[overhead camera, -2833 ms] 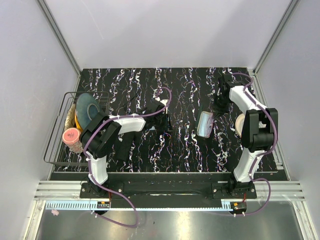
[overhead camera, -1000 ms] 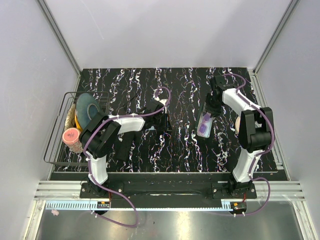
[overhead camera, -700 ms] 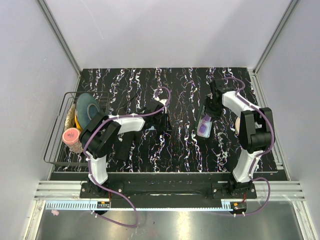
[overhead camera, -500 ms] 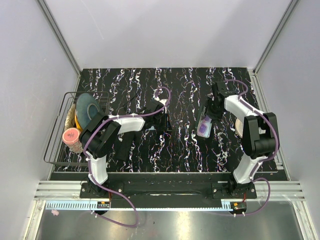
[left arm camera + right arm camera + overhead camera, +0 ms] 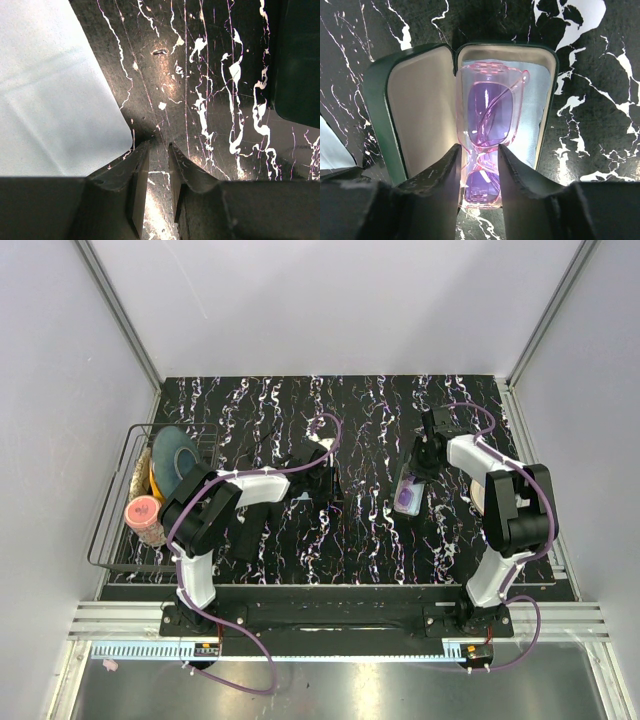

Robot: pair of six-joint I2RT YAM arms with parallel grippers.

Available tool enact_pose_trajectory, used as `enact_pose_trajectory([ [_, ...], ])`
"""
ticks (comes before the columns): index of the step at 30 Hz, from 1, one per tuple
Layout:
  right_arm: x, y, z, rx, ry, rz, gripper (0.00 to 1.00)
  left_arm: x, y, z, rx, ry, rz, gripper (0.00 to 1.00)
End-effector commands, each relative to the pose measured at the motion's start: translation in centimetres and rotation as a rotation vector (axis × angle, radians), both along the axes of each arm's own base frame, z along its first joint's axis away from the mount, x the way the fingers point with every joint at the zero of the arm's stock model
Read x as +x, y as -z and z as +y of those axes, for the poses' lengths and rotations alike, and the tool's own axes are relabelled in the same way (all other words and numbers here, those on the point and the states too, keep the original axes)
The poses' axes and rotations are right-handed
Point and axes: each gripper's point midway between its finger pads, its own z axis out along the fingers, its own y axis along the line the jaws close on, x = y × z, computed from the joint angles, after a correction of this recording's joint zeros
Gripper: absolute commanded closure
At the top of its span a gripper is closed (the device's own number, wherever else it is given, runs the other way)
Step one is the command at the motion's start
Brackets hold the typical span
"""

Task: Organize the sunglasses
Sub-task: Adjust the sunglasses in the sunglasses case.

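An open green glasses case (image 5: pixel 420 95) lies on the black marbled table, right of centre in the top view (image 5: pixel 408 492). Pink-framed sunglasses with purple lenses (image 5: pixel 490 107) lie folded in its right half on a pale blue lining. My right gripper (image 5: pixel 479 147) points down over the case's far end. Its fingers close narrowly on the sunglasses at the bridge. My left gripper (image 5: pixel 159 145) is shut and empty, low over the table near the middle (image 5: pixel 328 478).
A wire basket (image 5: pixel 110 530) at the left edge holds plates (image 5: pixel 175 455) and a pink cup (image 5: pixel 143 515). A beige round object (image 5: pixel 480 490) sits beside the right arm. A dark object (image 5: pixel 300 60) fills the right edge of the left wrist view.
My right gripper has come from the far right to over the case, and the purple sunglasses now lie in it. The left arm has not moved.
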Motion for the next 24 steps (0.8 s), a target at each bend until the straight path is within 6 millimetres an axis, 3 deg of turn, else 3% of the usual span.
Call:
enact_pose_trajectory([
  [1, 0.6, 0.4, 0.5, -0.001, -0.002, -0.021, 0.62, -0.4, 1.2, 1.2, 0.052, -0.01, 0.042, 0.73],
  [5, 0.4, 0.8, 0.4, -0.008, -0.006, -0.009, 0.69, -0.4, 1.3, 1.2, 0.053, -0.01, 0.043, 0.73],
  [9, 0.3, 0.8, 0.2, -0.022, -0.017, -0.008, 0.7, -0.5, 1.4, 1.2, 0.056, -0.007, 0.045, 0.73],
  [17, -0.3, -0.6, -0.3, -0.055, -0.019, -0.04, 0.49, -0.5, 1.5, 1.2, 0.056, -0.007, 0.049, 0.73],
  [21, -0.3, -1.0, 0.0, -0.037, -0.014, -0.049, 0.46, -0.6, 1.7, 1.2, 0.058, -0.008, 0.053, 0.73],
  [24, -0.5, -0.1, 0.1, -0.042, -0.021, -0.026, 0.48, -0.6, 1.6, 1.2, 0.056, -0.008, 0.05, 0.73],
])
